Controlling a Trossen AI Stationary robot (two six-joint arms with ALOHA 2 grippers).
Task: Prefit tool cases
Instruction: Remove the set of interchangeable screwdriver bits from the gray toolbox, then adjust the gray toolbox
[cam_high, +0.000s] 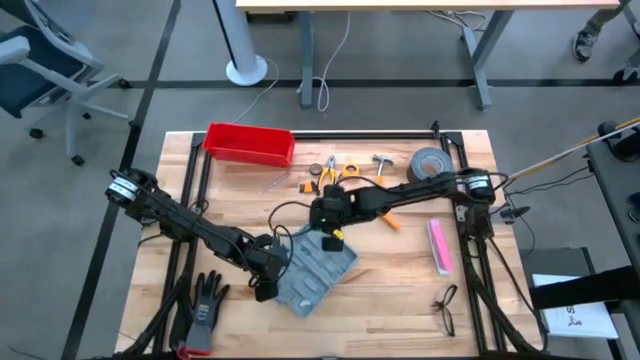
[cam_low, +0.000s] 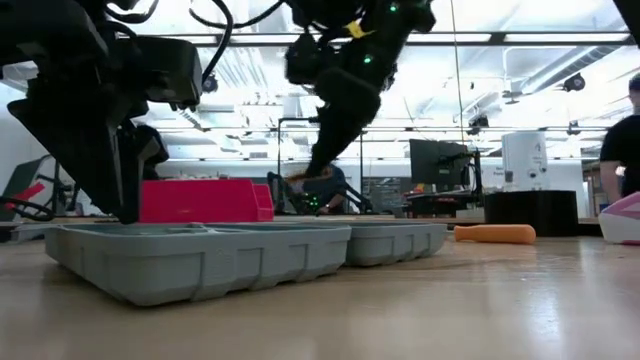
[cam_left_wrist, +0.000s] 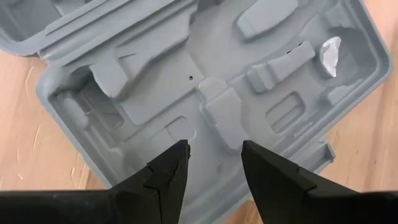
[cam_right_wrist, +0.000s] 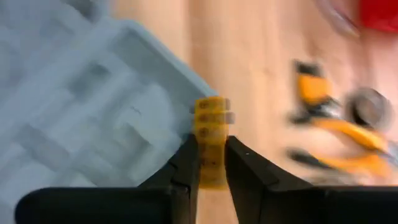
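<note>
While the tool case (cam_high: 312, 268) lies open flat near the middle of the worktop (cam_high: 400, 290), grey moulded slots up, both arms work over it. Right claw (cam_right_wrist: 211, 163) hangs over the case's far edge, fingers pinched narrow on a small yellow piece (cam_right_wrist: 211, 140); what that piece is, can't tell. Left claw (cam_left_wrist: 214, 163) hovers just above the case's near-left half, fingers parted, gripping nothing. Red bin (cam_high: 249, 143) sits well beyond the case, toward the far-left corner. Yellow-handled pliers (cam_high: 330, 172), a small hammer (cam_high: 383, 162) and a grey tape roll (cam_high: 431, 163) lie beyond the case to the right. Orange-handled tool (cam_low: 493, 234) right of the case, pink object (cam_high: 440, 246) further right. Black gloves (cam_high: 205, 305) left of the case, glasses (cam_high: 446, 308) at near right.
</note>
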